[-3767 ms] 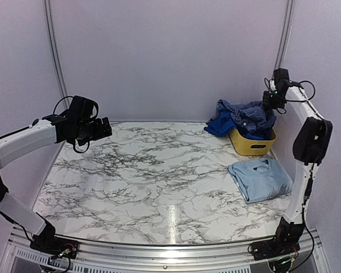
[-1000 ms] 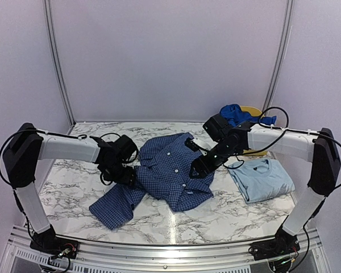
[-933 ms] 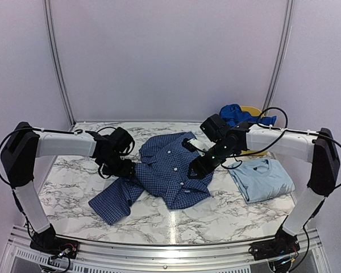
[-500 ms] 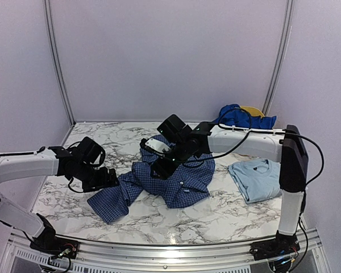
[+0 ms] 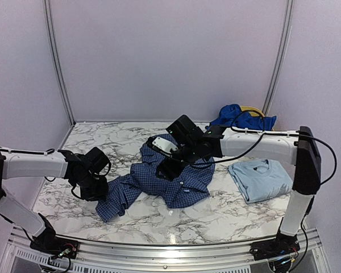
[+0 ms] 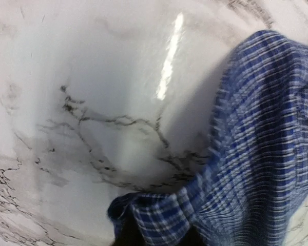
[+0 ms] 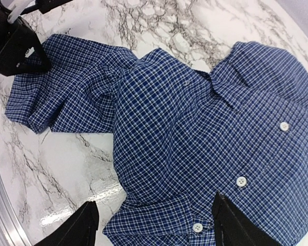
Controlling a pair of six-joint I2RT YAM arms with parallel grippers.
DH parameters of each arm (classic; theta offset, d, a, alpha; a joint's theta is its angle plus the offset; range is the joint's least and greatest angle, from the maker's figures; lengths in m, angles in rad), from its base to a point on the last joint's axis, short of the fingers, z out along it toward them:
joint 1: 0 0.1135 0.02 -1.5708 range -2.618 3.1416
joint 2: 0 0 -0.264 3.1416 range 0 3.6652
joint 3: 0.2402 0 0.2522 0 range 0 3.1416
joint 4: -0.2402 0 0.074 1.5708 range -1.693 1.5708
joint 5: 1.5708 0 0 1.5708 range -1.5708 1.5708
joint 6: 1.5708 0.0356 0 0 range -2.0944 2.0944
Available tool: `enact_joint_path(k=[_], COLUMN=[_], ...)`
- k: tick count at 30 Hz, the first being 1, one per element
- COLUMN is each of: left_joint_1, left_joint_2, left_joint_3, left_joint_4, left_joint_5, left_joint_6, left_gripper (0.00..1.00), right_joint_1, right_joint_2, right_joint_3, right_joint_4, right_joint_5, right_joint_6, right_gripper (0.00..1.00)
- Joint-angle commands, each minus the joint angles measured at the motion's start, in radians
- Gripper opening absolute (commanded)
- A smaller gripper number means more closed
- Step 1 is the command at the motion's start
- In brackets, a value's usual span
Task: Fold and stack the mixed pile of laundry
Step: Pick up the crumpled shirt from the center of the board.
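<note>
A navy-and-white checked shirt lies rumpled in the middle of the marble table, buttons up. Its left sleeve is bunched toward my left gripper. In the left wrist view that gripper is shut on the sleeve's folded end, with checked cloth between the dark fingers. My right gripper hovers open over the shirt's front, and nothing is between its fingertips. A folded pale blue T-shirt rests at the right. A royal-blue piece lies heaped at the back right.
The yellow basket shows only its rim behind the royal-blue piece. White booth walls close in the back and both sides. A metal rail runs along the near edge. Bare marble lies left and in front of the shirt.
My left gripper went from open beside the sleeve to shut on its end. The right gripper crossed leftward over the shirt, which had come out of the basket, and now sits slightly right of half a second ago.
</note>
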Motion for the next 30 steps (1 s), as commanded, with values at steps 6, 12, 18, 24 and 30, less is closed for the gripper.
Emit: enact_joint_path(k=[6, 12, 18, 24, 30], left_joint_1=[0.021, 0.022, 0.023, 0.023, 0.037], left_joint_2=[-0.026, 0.019, 0.068, 0.060, 0.044], left_joint_3=[0.546, 0.825, 1.041, 1.112, 1.126], left_joint_4=[0.023, 0.025, 0.025, 0.051, 0.097], left_joint_5=[0.114, 0.152, 0.210, 0.214, 0.263], left_joint_6=[0.134, 0.117, 0.086, 0.067, 0.123], left_gripper=[0.00, 0.00, 0.00, 0.00, 0.00], right_joint_1=[0.010, 0.083, 0.097, 0.097, 0.097], right_joint_2=[-0.207, -0.263, -0.319, -0.331, -0.494], right_joint_3=[-0.203, -0.338, -0.455, -0.465, -0.517], right_joint_4=[0.321, 0.516, 0.723, 0.842, 0.854], right_joint_5=[0.029, 0.141, 0.231, 0.364, 0.387], right_joint_6=[-0.031, -0.033, -0.035, -0.069, -0.079], right_gripper=[0.80, 0.86, 0.92, 0.92, 0.87])
